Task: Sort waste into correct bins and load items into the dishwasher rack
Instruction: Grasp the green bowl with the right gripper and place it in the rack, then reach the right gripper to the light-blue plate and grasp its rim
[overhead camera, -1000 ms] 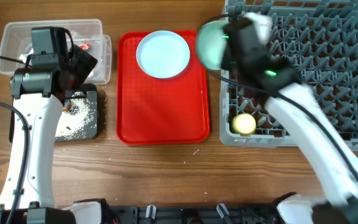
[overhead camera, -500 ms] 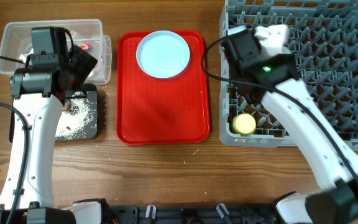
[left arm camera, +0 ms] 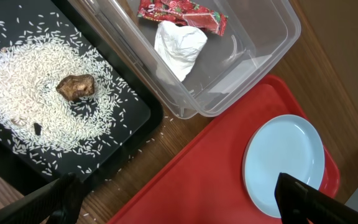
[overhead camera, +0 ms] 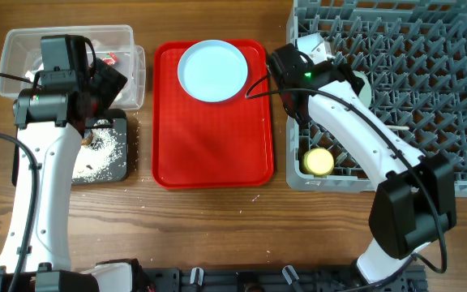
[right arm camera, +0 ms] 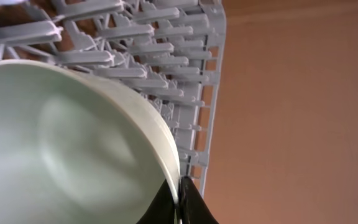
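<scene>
Your right gripper is clamped on the rim of the pale green round bowl, held tilted among the pegs at the left end of the large grey plastic dishwasher rack. A small yellow cup sits in the rack's near-left corner. Your left gripper hangs wide open and empty above the black rectangular tray, strewn with white rice grains and a brown scrap. The red wrapper and crumpled white tissue lie in the clear plastic tub. The pale blue round plate rests on the flat red serving tray.
</scene>
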Action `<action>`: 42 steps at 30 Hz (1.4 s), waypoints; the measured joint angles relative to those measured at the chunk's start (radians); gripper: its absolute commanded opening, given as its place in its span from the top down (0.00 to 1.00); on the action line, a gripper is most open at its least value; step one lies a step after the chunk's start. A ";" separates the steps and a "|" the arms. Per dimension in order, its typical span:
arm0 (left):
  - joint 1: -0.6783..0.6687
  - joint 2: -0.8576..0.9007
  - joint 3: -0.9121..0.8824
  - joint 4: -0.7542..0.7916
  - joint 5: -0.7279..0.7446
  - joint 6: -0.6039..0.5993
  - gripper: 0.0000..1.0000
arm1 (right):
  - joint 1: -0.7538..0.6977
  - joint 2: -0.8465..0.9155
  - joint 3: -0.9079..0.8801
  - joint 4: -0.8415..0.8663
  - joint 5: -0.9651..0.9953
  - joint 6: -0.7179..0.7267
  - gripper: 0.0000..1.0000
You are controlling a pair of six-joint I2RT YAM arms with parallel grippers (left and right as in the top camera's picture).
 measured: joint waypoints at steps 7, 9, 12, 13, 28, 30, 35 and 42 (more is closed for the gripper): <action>0.000 0.000 0.000 0.000 0.000 0.000 0.00 | 0.023 0.001 0.000 0.007 -0.182 -0.056 0.34; 0.000 0.000 0.000 0.000 0.000 0.000 0.00 | 0.034 0.001 0.000 0.006 -0.204 -0.060 0.21; 0.000 0.000 0.000 0.000 0.000 0.000 0.00 | 0.065 0.001 0.000 0.007 -0.230 -0.062 0.00; 0.000 0.000 0.000 0.000 0.000 0.000 0.00 | 0.074 0.001 0.000 0.007 -0.238 -0.063 0.00; 0.000 0.000 0.000 0.000 0.000 0.000 0.00 | 0.088 -0.126 0.001 0.084 -0.381 -0.047 0.00; 0.000 0.000 0.000 0.000 0.000 0.000 0.00 | 0.088 -0.158 0.001 0.104 -0.411 -0.047 0.00; 0.000 0.000 0.000 0.000 0.000 0.000 0.00 | 0.088 -0.170 0.001 0.143 -0.494 -0.047 0.00; 0.000 0.000 0.000 0.000 0.000 0.000 0.00 | 0.085 -0.170 0.001 0.185 -0.564 -0.047 0.00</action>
